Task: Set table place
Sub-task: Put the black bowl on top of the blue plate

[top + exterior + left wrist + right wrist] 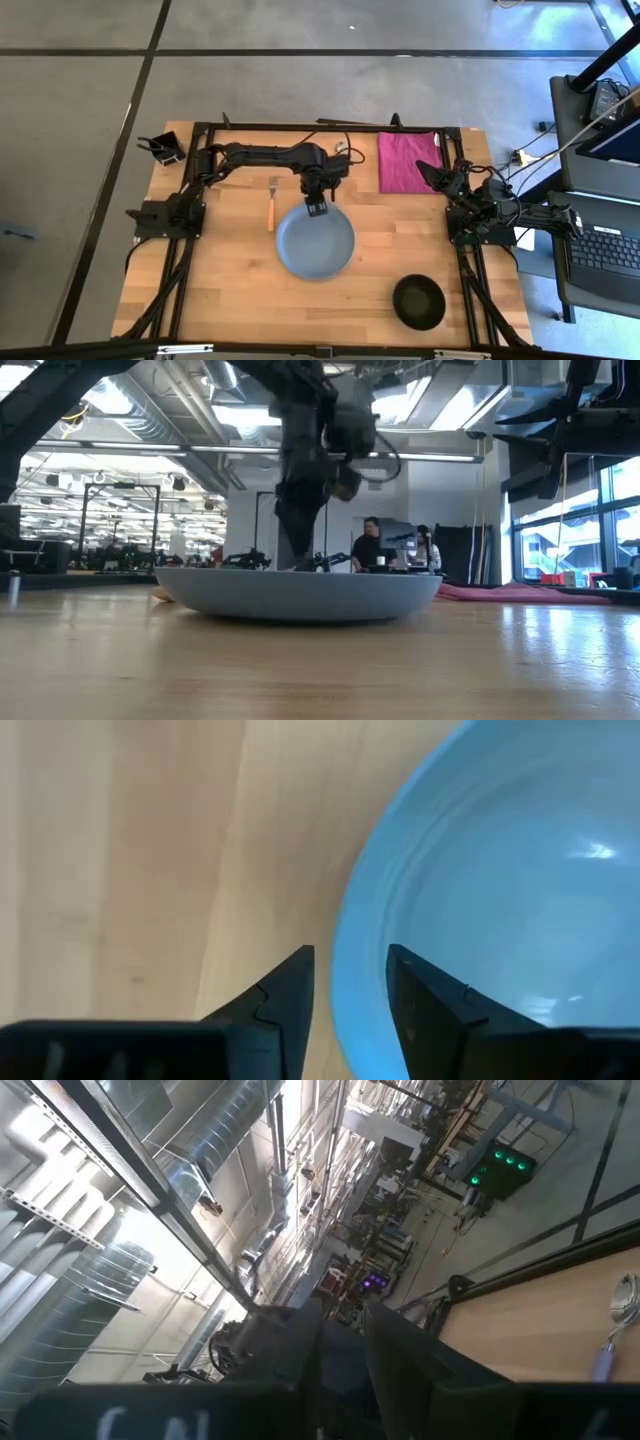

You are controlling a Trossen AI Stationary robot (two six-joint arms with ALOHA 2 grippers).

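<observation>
The round grey-blue plate [315, 242] lies flat on the light wooden table [220, 280], near its middle. My left gripper [317, 208] is open and points down over the plate's far rim [352, 990]. One finger [288, 995] stands outside the rim and one finger [425, 1005] stands inside it; I see no touch. The orange-handled fork [271, 206] lies left of the plate. The black bowl [418, 301] stands near the front right. My right gripper [343, 1350] is at the table's right edge, tipped upward, empty, its fingers a little apart. A spoon [615, 1320] shows at the edge of the right wrist view.
A magenta cloth [408, 161] lies at the far right of the table. A small black holder [163, 149] stands at the far left corner. Bare wood lies between plate and bowl and along the front left. People [375, 545] are in the room beyond the table.
</observation>
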